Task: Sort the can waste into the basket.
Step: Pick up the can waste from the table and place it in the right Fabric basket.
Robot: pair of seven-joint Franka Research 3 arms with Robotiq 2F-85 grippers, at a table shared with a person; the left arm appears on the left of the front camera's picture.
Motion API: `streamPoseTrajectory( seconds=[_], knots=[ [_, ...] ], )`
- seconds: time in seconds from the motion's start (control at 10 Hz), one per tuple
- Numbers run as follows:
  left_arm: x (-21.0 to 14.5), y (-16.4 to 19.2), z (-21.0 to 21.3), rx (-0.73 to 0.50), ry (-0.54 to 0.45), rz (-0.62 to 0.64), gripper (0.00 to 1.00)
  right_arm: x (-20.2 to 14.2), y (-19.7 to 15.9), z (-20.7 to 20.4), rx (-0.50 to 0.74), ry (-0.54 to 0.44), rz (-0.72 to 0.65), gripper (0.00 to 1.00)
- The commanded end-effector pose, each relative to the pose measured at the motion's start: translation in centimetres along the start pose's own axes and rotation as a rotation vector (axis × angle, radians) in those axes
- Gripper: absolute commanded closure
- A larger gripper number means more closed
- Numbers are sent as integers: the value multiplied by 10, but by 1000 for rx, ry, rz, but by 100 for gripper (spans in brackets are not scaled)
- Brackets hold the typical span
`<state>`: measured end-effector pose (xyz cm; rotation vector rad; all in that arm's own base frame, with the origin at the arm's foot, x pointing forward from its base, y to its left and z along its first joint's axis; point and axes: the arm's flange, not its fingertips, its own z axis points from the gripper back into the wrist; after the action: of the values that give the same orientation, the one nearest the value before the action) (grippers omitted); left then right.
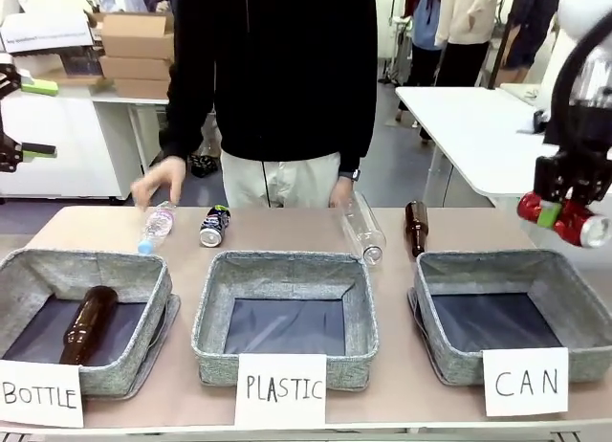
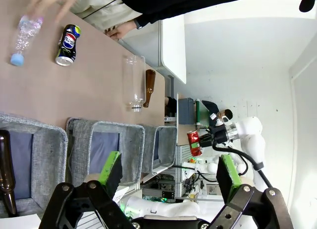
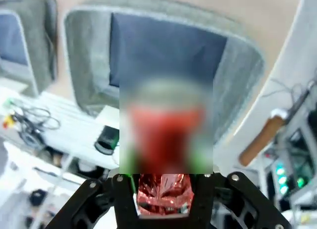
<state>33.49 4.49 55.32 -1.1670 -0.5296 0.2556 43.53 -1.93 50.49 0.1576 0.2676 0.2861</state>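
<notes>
Can waste is in two places: one can in the air, one lying on the tan table (image 1: pixel 287 230). A person (image 1: pixel 287 69) in a dark top stands at the table's far edge, upper middle of the front view, with one hand (image 1: pixel 159 181) lowered near a blue-capped bottle (image 1: pixel 155 228).

Three grey baskets line the bottom of that frame. The BOTTLE basket (image 1: pixel 86 262) is lower left with a brown bottle (image 1: pixel 88 322) lying inside, the PLASTIC basket (image 1: pixel 287 263) is in the middle, and the CAN basket (image 1: pixel 497 261) is lower right.

The right gripper (image 1: pixel 562 212) hangs at the right edge, above the CAN basket's far right corner in the frame. Its fingers are clamped on the red can (image 1: pixel 585 228), held crosswise. In the right wrist view that can is a blur over the basket's dark lining.

The left gripper (image 2: pixel 168 164) is spread wide with nothing between its pads.

A clear bottle (image 1: pixel 363 230) and a second brown bottle (image 1: pixel 416 227) lie right of centre, behind the baskets. The black can (image 1: pixel 214 226) lies on its side left of centre, just beside the blue-capped bottle.
</notes>
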Motion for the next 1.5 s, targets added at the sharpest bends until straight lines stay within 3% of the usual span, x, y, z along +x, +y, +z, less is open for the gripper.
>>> streamPoseTrajectory(
  seconds=[0.0, 0.4, 0.9, 1.0, 1.4],
  knots=[
    [0, 0, -2, -30, -6, -17, 0, -7, 1, -41, -17, -69, 299, 100],
    [0, 0, -2, -30, -6, -17, 0, 0, 18, -91, -104, -140, 315, 100],
    [0, 0, -2, -30, -6, -17, 0, 5, 14, -90, -77, -138, 306, 100],
    [0, 0, -2, -30, -6, -17, 0, 7, 12, -86, -72, -129, 311, 0],
    [0, 0, -2, -30, -6, -17, 0, 11, 8, -75, -52, -125, 313, 0]
  ],
)
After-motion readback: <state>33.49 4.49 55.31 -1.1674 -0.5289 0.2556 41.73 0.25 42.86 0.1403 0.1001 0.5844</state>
